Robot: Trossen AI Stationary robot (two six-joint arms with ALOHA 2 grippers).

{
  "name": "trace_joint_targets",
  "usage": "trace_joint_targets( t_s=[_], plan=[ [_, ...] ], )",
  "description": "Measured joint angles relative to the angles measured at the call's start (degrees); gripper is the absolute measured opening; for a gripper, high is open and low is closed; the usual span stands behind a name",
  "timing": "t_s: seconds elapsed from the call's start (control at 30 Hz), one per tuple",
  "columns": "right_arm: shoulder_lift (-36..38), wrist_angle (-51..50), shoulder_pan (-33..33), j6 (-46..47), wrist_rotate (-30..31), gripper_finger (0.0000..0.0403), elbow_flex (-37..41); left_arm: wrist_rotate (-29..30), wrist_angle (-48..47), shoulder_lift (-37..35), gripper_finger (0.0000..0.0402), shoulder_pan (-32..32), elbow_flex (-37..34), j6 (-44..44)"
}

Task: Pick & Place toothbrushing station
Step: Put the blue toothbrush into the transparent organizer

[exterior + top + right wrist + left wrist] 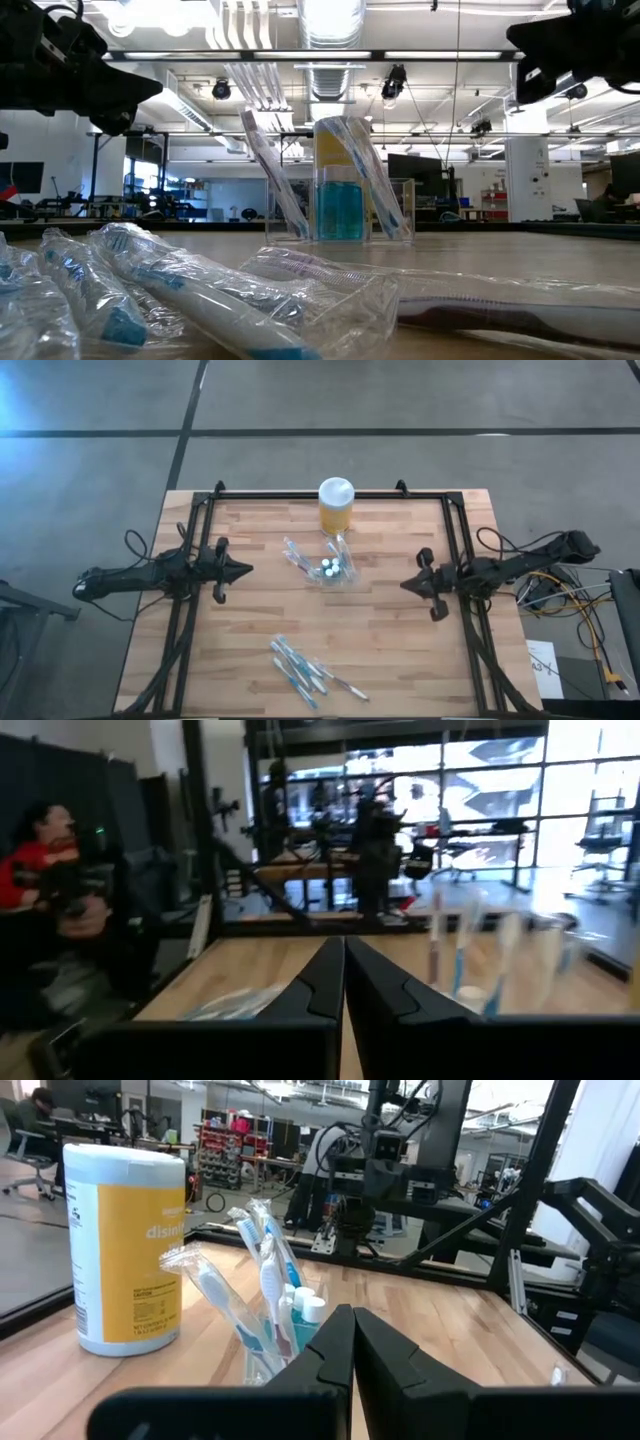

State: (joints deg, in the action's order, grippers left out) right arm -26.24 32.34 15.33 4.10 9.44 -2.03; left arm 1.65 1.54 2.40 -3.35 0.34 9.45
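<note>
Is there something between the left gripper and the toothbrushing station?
No: in the high view, only bare table separates the left gripper from the toothbrushing station.

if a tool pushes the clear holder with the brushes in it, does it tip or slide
The holder probably slides rather than tips: the brushes lean well above its rim, but the filled bottles keep the weight low. Clear thin plastic suggests it is light, so it may skid on the smooth table.

partial word "disinf" on the yellow jar [125, 1250] label
</note>
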Motion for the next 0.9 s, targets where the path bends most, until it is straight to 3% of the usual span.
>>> trace_joint_targets(
  t_s=[0.17,0.53,0.9],
  plan=[
    [2.51,4.38,-1.78,-2.1,0.55,0.0008,1.54,0.0,0.38,-0.01,0.0009,0.01,0.0,0.42],
    [6.72,4.25,-2.51,-5.47,1.01,0.0008,1.54,-0.25,-0.5,-0.01,0.0009,0.01,0.0,2.65],
    [15.18,-3.02,-2.52,-6.7,1.27,0.0008,1.51,-7.82,-0.18,-0.01,0.0009,0.38,0.0,4.0]
  ],
)
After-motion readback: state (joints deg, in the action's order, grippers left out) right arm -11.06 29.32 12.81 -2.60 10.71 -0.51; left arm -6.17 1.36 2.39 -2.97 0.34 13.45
